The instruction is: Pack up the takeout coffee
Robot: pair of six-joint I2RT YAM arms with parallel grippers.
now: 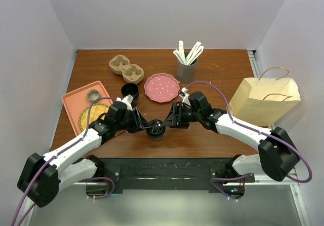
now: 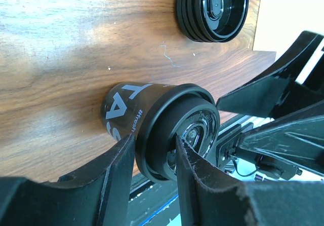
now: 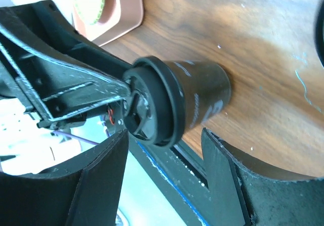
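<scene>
Our cup (image 1: 156,129) sits near the tabletop's (image 1: 217,76) front edge.
Left end effector (image 2: 155,145) clamps its lid (image 2: 195,127); right end effector (image 3: 164,134) spread apart.

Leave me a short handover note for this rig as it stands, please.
Left gripper: shut on the lid rim of the black plastic-lidded coffee cup, upright near the front edge of the brown wooden table.
Right gripper: open, either side of that cup.
Brown moulded-cardboard cup carrier: far left, empty.
Tan paper bag: right side, upright.
Done: lid on.
Left: cup into carrier, probably then bag.
</scene>
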